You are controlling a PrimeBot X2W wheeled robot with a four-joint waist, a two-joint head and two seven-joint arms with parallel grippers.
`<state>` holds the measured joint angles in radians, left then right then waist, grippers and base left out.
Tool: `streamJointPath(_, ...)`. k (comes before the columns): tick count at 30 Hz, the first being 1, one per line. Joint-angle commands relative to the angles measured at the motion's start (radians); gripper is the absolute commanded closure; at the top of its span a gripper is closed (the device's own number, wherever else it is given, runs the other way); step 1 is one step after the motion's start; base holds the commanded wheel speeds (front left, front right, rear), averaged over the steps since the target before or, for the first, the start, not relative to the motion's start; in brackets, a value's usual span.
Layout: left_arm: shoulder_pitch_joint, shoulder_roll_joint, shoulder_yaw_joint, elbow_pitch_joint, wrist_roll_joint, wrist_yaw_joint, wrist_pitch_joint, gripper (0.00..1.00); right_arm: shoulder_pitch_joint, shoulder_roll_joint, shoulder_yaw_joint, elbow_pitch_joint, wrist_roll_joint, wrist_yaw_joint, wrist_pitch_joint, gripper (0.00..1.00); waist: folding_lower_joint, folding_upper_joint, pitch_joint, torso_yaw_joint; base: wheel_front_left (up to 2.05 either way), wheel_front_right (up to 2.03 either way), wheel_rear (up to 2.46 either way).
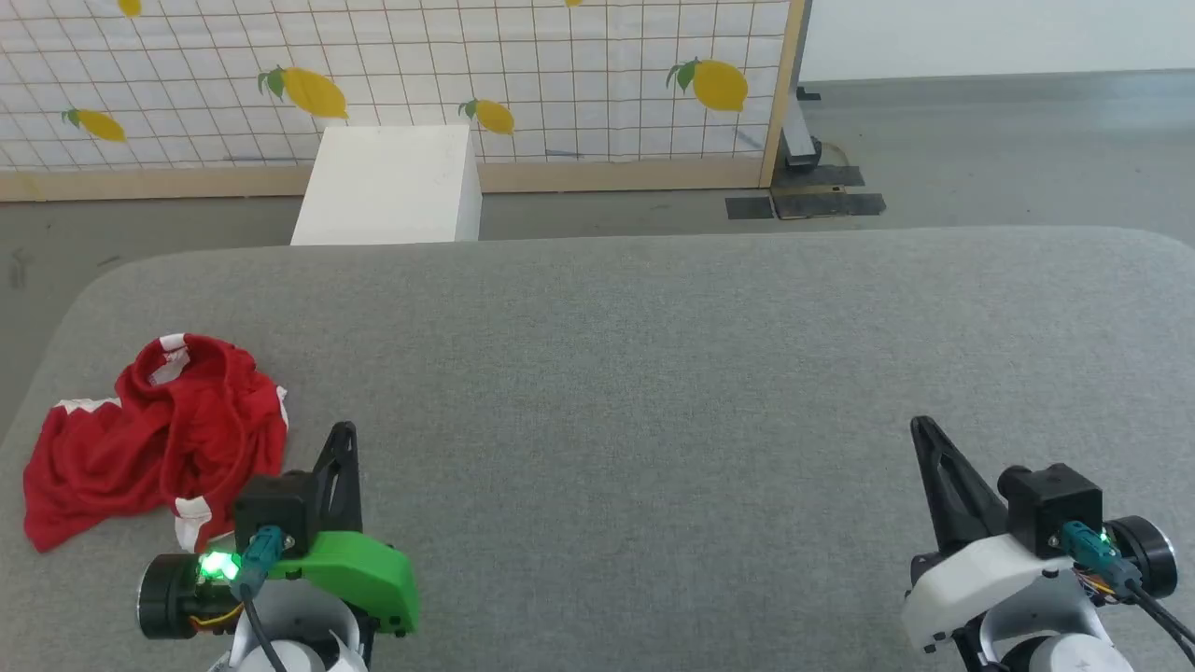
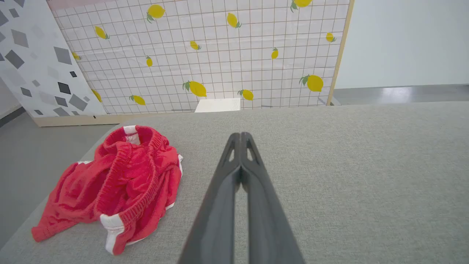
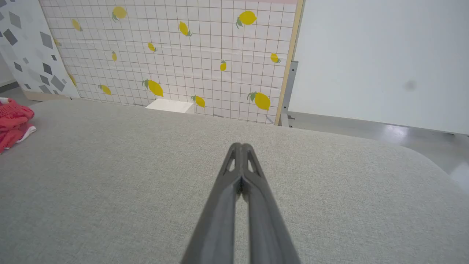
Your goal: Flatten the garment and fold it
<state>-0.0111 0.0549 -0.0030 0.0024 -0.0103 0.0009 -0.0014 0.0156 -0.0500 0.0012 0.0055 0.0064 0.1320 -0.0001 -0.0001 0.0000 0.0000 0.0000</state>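
The red garment [image 1: 154,434] lies crumpled in a heap near the left edge of the grey table [image 1: 653,373], white trim showing at its corners. In the left wrist view the garment [image 2: 117,183] sits left of my fingers, apart from them. My left gripper [image 1: 344,431] stands just right of the heap, shut and holding nothing; its fingers [image 2: 240,136] meet at the tips. Far to the right my right gripper [image 1: 920,425] is also shut and empty, its tips [image 3: 242,146] pressed together above bare table. A bit of the garment [image 3: 13,123] peeks in at the right wrist view's left edge.
A white box [image 1: 392,182] stands on the floor behind the table's far edge. Behind it is a gridded lemon-print panel [image 1: 420,75] with a wooden frame. The table's rounded left corner lies close to the garment. Grey floor [image 1: 980,149] stretches at the back right.
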Motion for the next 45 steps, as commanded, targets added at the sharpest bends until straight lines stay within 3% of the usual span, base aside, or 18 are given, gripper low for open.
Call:
streamJointPath(1,0.011,-0.005,0.003,-0.002,0.010,-0.001,0.001,1.00,-0.016,0.000,-0.001,-0.005,-0.006,-0.001,0.000,1.00,0.0001,0.0000,0.000,0.000,0.00,0.00,0.00)
streamJointPath(8,0.011,-0.005,0.003,-0.002,0.010,-0.001,0.001,1.00,-0.016,0.000,-0.001,-0.005,-0.006,-0.001,0.000,1.00,0.0001,0.0000,0.000,0.000,0.00,0.00,0.00)
streamJointPath(9,0.000,0.000,-0.001,0.000,-0.001,0.000,0.000,0.00,0.000,0.000,0.000,0.000,0.001,0.000,0.000,0.00,0.0001,0.0000,0.000,0.000,0.00,0.00,0.00)
streamJointPath(32,0.010,-0.001,-0.017,0.024,-0.047,0.002,-0.041,0.00,0.014,0.000,-0.015,0.040,0.066,0.000,-0.041,0.00,0.0001,0.0000,-0.002,0.006,0.00,0.00,0.00)
streamJointPath(45,0.022,-0.001,-0.013,0.038,-0.081,0.004,-0.072,0.00,0.021,0.000,-0.012,0.068,0.102,0.000,-0.072,0.00,0.0001,0.0000,-0.007,0.073,0.00,0.00,0.00)
